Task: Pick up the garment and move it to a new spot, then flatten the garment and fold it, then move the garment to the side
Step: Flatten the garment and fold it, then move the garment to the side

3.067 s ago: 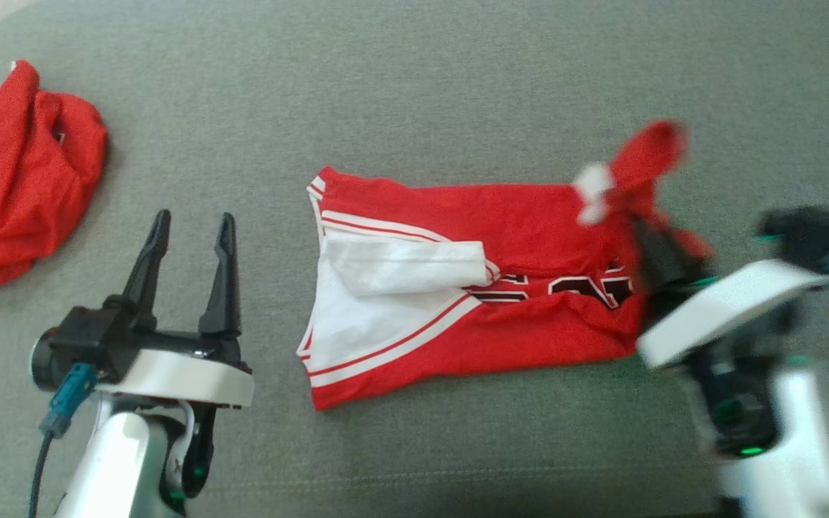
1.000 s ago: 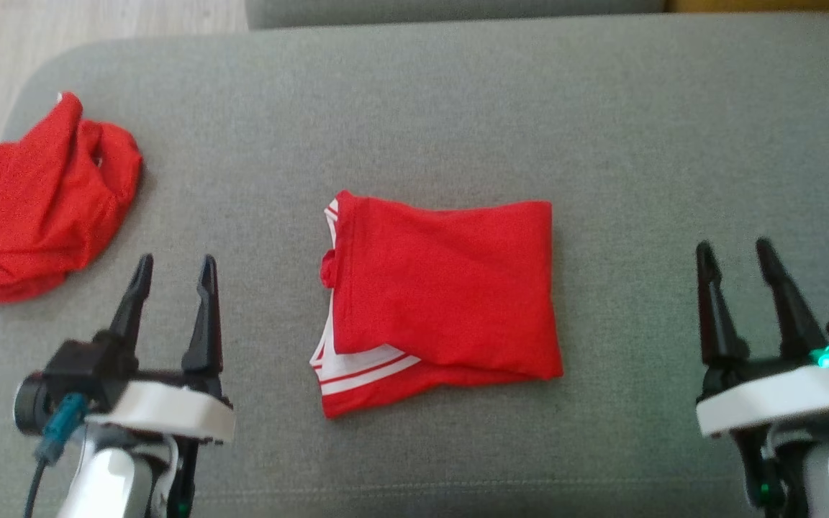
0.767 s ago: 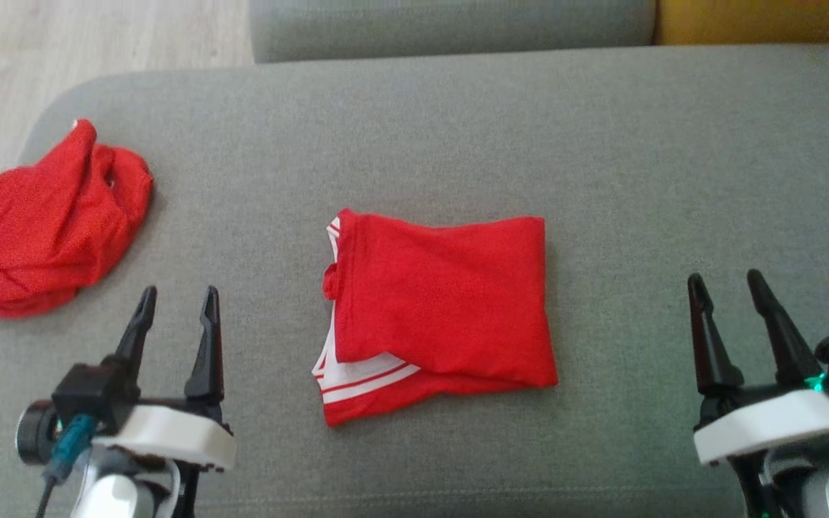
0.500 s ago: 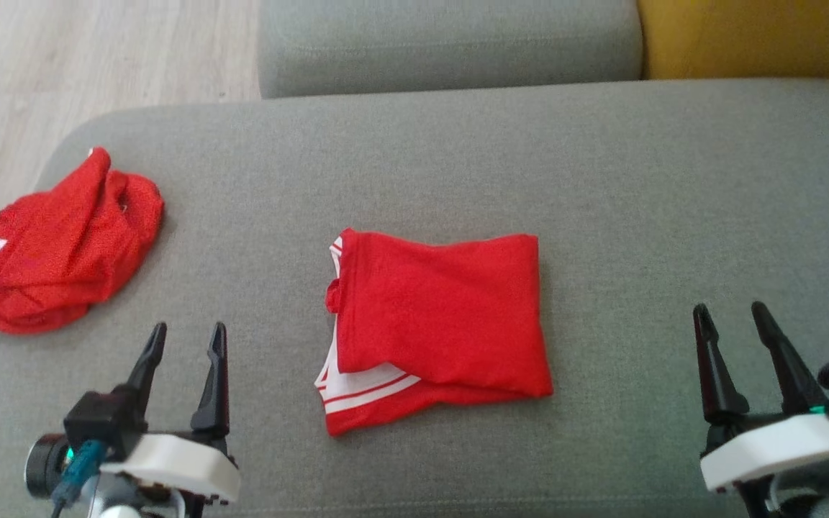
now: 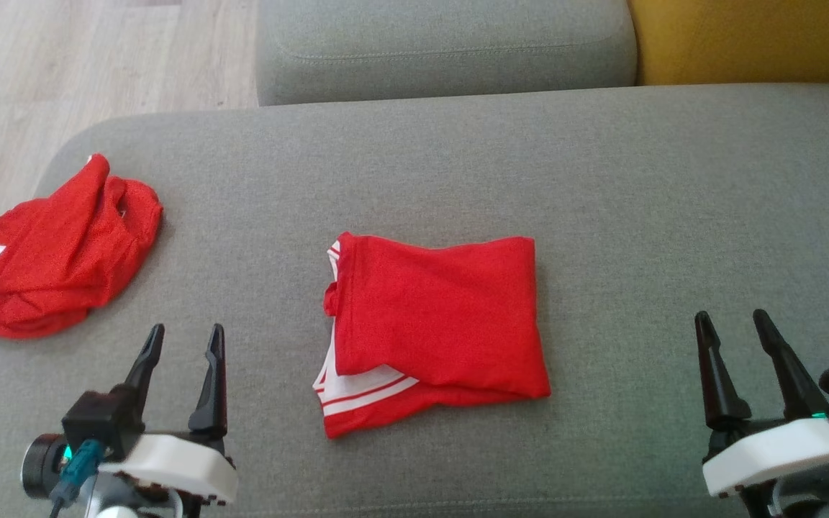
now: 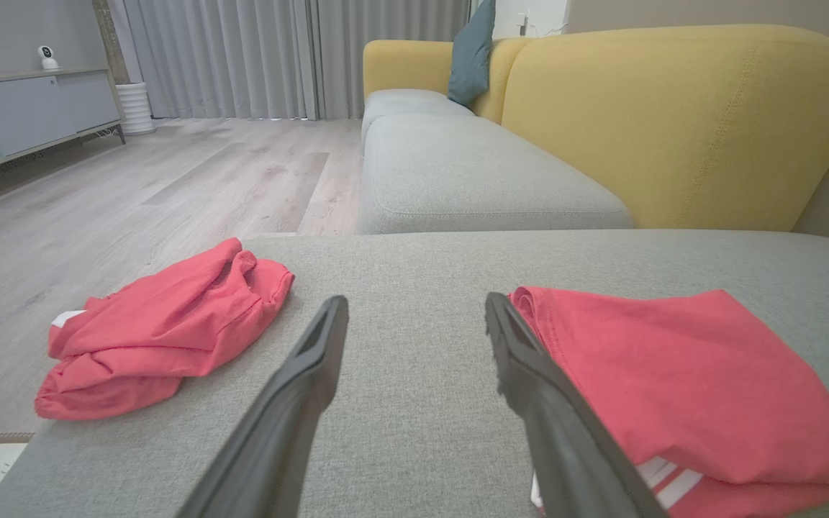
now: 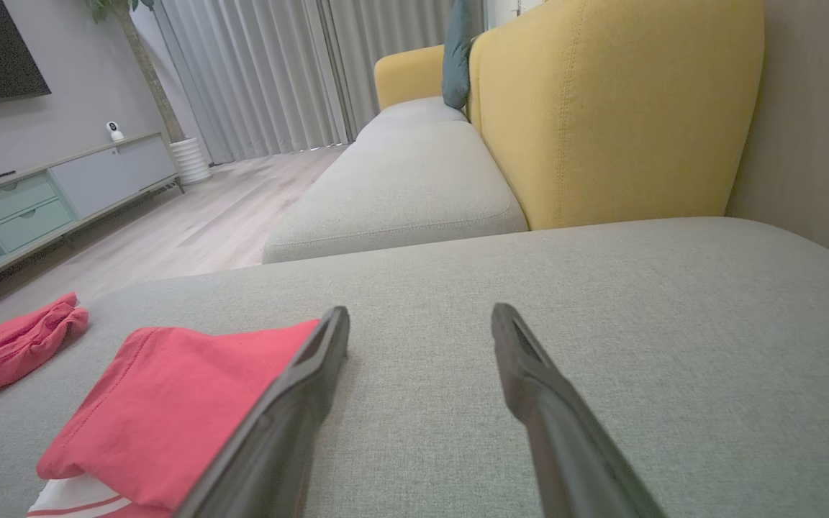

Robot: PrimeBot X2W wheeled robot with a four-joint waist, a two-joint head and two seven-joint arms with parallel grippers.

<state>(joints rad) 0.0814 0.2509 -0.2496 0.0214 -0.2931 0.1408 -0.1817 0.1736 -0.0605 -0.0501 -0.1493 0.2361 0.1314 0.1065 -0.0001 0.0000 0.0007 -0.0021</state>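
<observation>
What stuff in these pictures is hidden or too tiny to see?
- Folded garment, head view: its top layer hides the layers beneath.
- Crumpled red cloth, head view: bunched up, so its kind is unclear.
- White gadget on the cabinet, left wrist view: too small to identify.

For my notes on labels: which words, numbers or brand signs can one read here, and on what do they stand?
None can be read. The folded garment shows plain red cloth and white stripes, no print. The white patch on the crumpled red garment bears no lettering that can be made out.
</observation>
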